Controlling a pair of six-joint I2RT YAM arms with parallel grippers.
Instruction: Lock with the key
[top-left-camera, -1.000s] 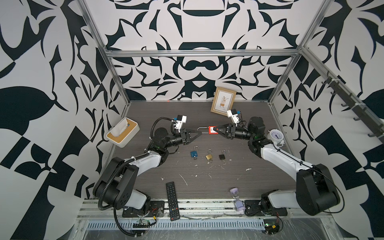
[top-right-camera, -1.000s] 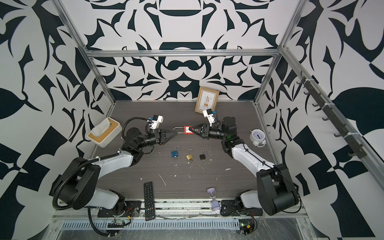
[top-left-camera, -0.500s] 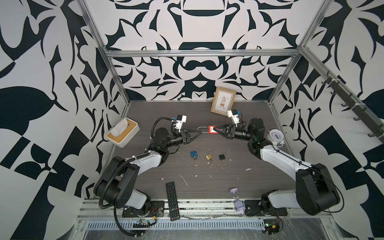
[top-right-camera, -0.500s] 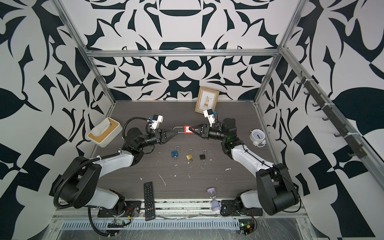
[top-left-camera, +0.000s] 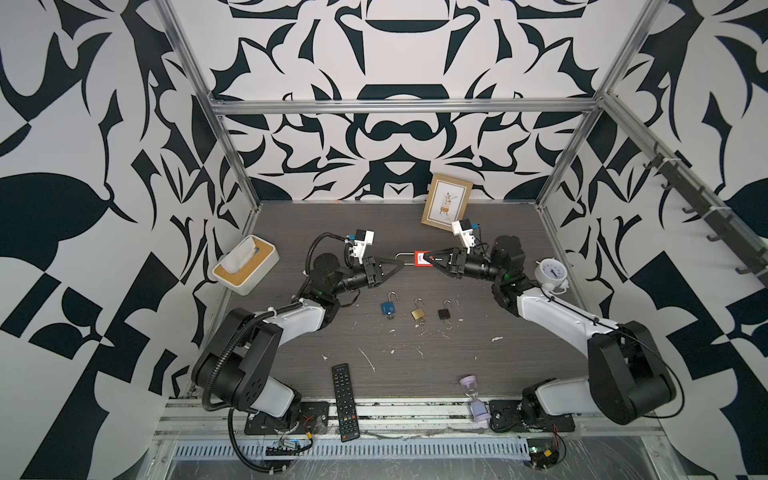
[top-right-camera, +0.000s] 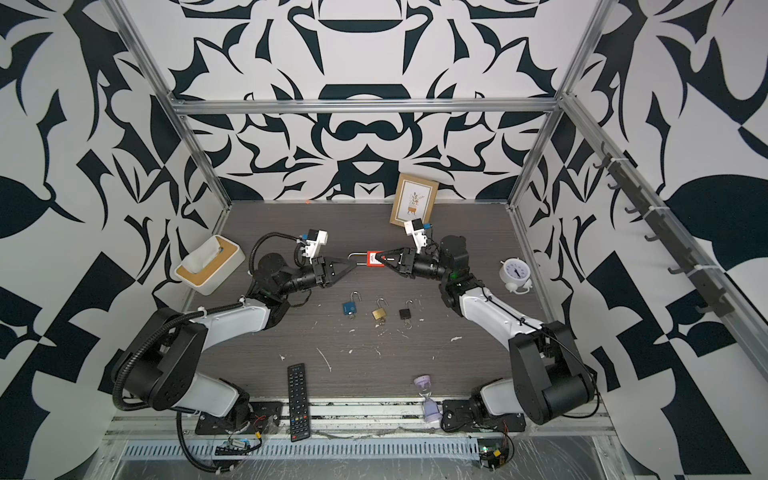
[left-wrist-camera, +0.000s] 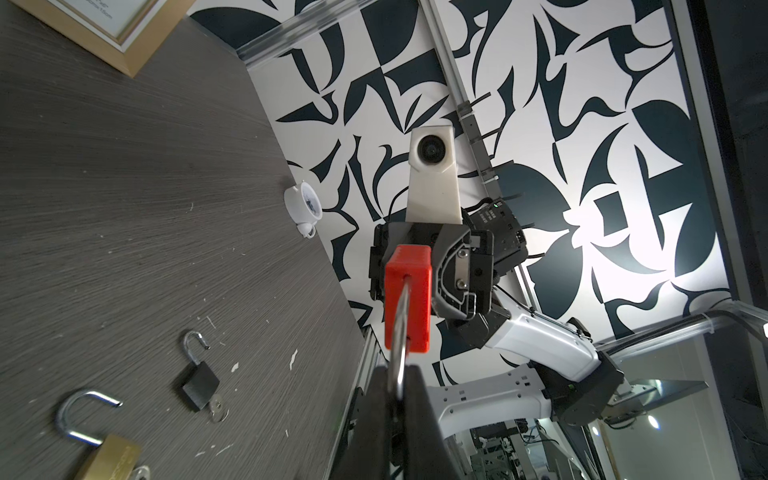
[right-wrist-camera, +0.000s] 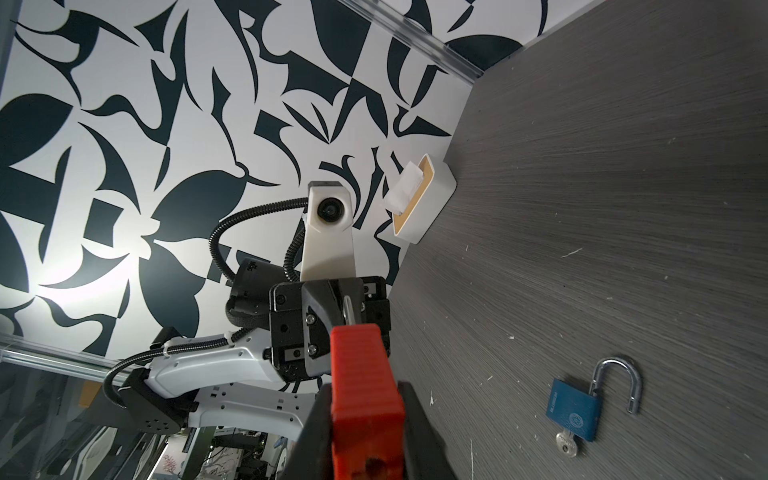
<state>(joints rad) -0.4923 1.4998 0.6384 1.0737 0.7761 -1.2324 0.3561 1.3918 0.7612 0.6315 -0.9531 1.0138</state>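
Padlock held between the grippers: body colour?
The padlock body is red; the left wrist view shows it best.

four padlocks are showing in both top views: one red plastic-bodied padlock, one blue padlock, one brass padlock and one black padlock. the following are each showing as a single unit: one black remote control, one white tissue box with a wooden lid, one wooden picture frame, one white alarm clock, one lilac hourglass.

Padlock between left pincer and right pincer, three padlocks on table before them.
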